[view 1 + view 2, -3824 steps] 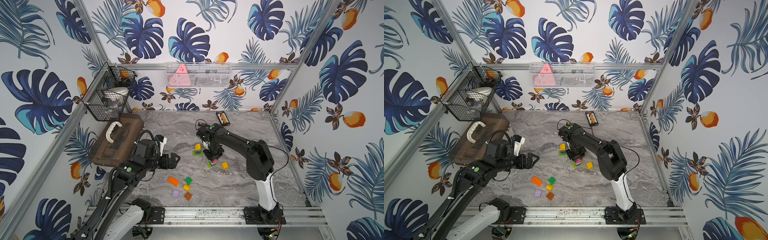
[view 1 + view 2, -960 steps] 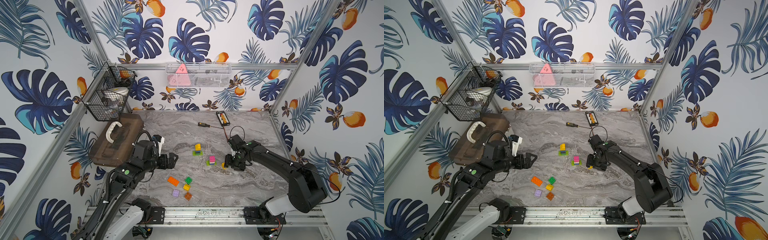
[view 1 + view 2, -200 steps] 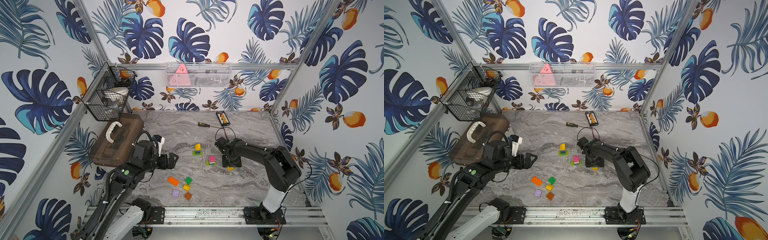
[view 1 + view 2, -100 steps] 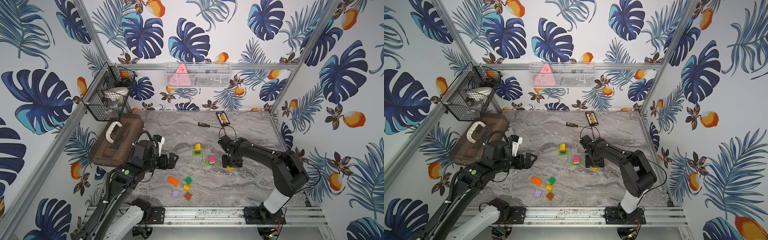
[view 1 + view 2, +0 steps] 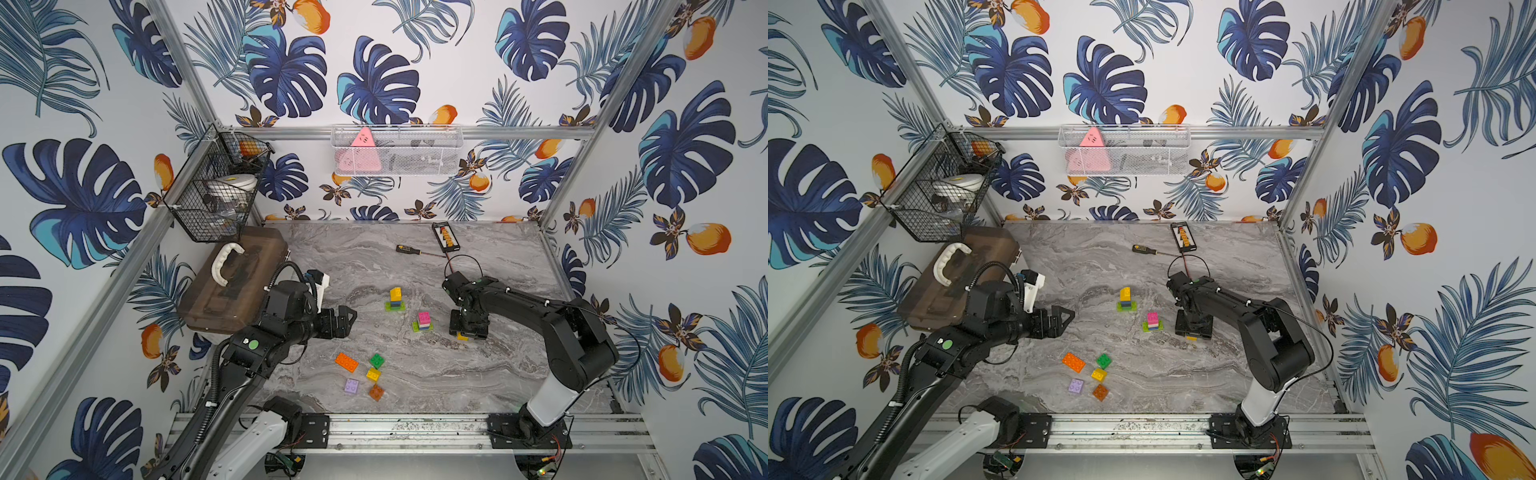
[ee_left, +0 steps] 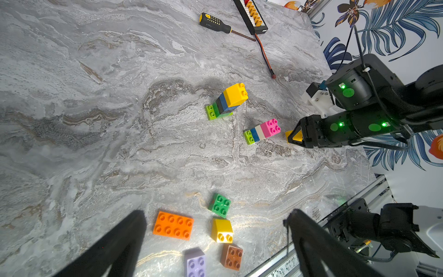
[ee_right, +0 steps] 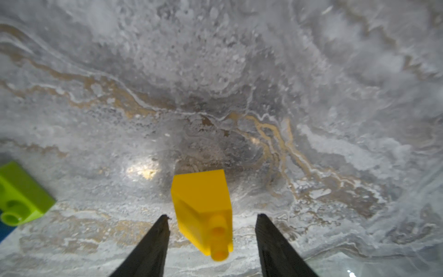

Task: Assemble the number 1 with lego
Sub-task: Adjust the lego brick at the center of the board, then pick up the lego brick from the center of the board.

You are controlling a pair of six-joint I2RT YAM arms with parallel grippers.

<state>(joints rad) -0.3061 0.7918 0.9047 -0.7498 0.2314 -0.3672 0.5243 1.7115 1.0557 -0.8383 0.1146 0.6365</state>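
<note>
right pincer (image 7: 211, 215): released, straddling the yellow brick (image 7: 201, 191), with a gap at each finger
yellow brick: upright on the table (image 5: 478, 374), near the pink-topped stack (image 5: 423, 322), on the right-arm side
left pincer (image 5: 348, 322): released, empty, well apart from the stack on the opposite side
orange brick (image 5: 346, 362): loose, robot-base side of the stack

On the table (image 5: 478, 374), the far stack (image 5: 395, 300) stands centre; the near stack (image 5: 423, 322) stands nearer, to its right; a single brick (image 7: 202, 199) lies right of that, between the jaws of the right gripper (image 7: 212, 215); five loose bricks (image 5: 373, 374) lie near-centre; the case (image 5: 232, 291) sits far left; the screwdriver (image 5: 404, 249) lies far, left of the terminal strip (image 5: 445, 237).
</note>
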